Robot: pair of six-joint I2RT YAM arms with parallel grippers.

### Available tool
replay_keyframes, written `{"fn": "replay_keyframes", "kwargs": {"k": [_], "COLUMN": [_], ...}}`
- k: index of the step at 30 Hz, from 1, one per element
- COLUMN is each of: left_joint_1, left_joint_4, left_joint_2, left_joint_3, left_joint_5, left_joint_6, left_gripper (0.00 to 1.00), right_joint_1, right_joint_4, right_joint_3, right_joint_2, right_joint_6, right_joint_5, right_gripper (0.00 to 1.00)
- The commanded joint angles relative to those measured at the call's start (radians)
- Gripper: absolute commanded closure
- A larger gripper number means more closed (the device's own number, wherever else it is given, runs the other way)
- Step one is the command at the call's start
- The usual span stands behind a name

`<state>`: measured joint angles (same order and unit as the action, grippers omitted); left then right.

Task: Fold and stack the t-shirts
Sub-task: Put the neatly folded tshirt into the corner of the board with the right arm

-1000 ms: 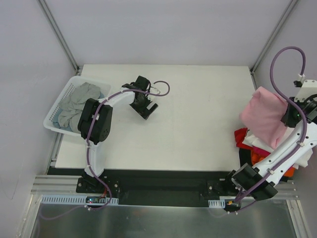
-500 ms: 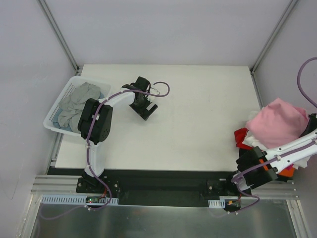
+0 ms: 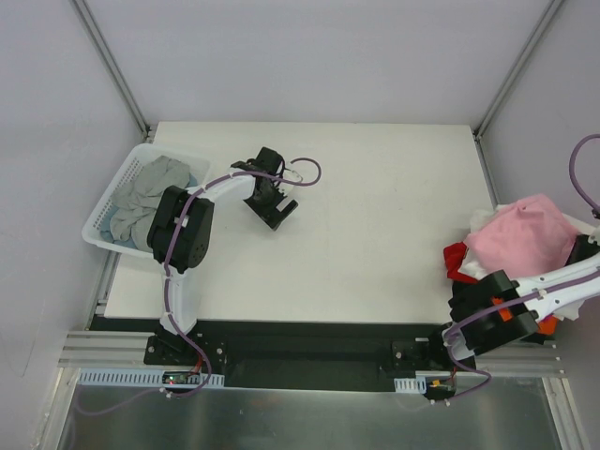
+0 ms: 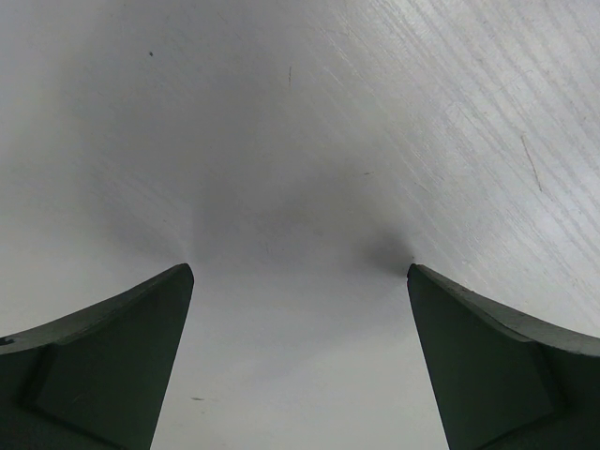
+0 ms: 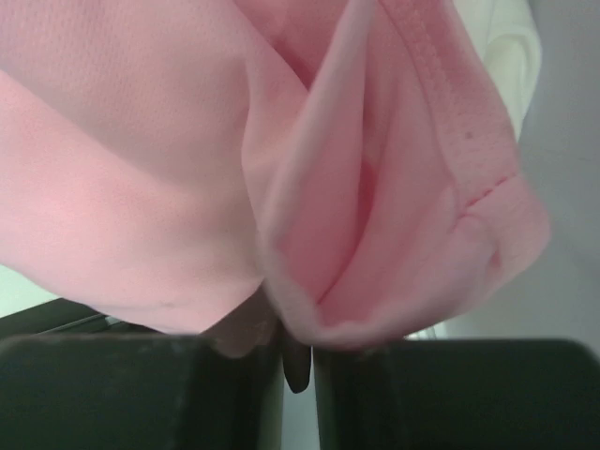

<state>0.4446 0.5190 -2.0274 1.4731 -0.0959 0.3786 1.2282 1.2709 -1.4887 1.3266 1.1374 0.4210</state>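
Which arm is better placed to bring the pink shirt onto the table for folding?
Right. The right gripper is shut on the pink shirt at the right edge of the table; the left gripper hangs open over the table, far off.

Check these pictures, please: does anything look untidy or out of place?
Yes. The light pink cloth t-shirt is a crumpled lump, pinched in the right fingers over a loose heap of red, white and orange shirts at the table's right edge. The grey cloth shirt lies crumpled in the white plastic lattice basket.
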Motion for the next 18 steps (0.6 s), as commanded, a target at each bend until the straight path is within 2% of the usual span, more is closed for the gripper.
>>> {"fn": "replay_keyframes", "kwargs": {"k": [1, 2, 3, 5, 7, 11, 13, 14, 15, 16, 18], "left_joint_1": [0.002, 0.002, 0.002, 0.002, 0.002, 0.002, 0.002, 0.002, 0.002, 0.002, 0.002], "left_joint_4": [-0.005, -0.008, -0.01, -0.008, -0.011, -0.013, -0.014, -0.016, -0.017, -0.02, -0.025], "left_joint_2": [0.041, 0.044, 0.05, 0.055, 0.058, 0.062, 0.068, 0.07, 0.073, 0.075, 0.09], "left_joint_3": [-0.008, -0.007, -0.008, -0.004, -0.004, -0.005, -0.005, -0.007, -0.01, -0.013, -0.019], "left_joint_5": [0.008, 0.01, 0.01, 0.015, 0.019, 0.018, 0.025, 0.033, 0.039, 0.045, 0.051], "left_joint_6": [0.011, 0.009, 0.009, 0.011, 0.014, 0.013, 0.016, 0.02, 0.023, 0.026, 0.028], "left_gripper": [0.01, 0.01, 0.01, 0.01, 0.01, 0.01, 0.01, 0.01, 0.01, 0.01, 0.01], "right_joint_1": [-0.001, -0.002, -0.001, -0.004, -0.012, -0.039, -0.065, -0.094, -0.116, -0.145, -0.261], "right_joint_4": [-0.126, -0.139, -0.151, -0.188, -0.212, -0.212, -0.203, -0.205, -0.202, -0.196, -0.193], "right_joint_3": [0.018, 0.027, 0.031, 0.041, 0.038, -0.004, -0.036, -0.042, -0.05, -0.061, -0.062], "right_joint_2": [-0.053, -0.061, -0.087, -0.119, -0.164, -0.233, -0.276, -0.293, -0.306, -0.329, -0.342], "right_joint_6": [-0.04, -0.045, -0.057, -0.068, -0.091, -0.125, -0.142, -0.165, -0.175, -0.188, -0.238], "right_joint_5": [-0.001, 0.004, 0.012, 0.038, 0.056, 0.102, 0.108, 0.113, 0.114, 0.096, 0.053], "right_gripper": [0.79, 0.75, 0.62, 0.57, 0.44, 0.4, 0.33, 0.3, 0.19, 0.15, 0.04]}}
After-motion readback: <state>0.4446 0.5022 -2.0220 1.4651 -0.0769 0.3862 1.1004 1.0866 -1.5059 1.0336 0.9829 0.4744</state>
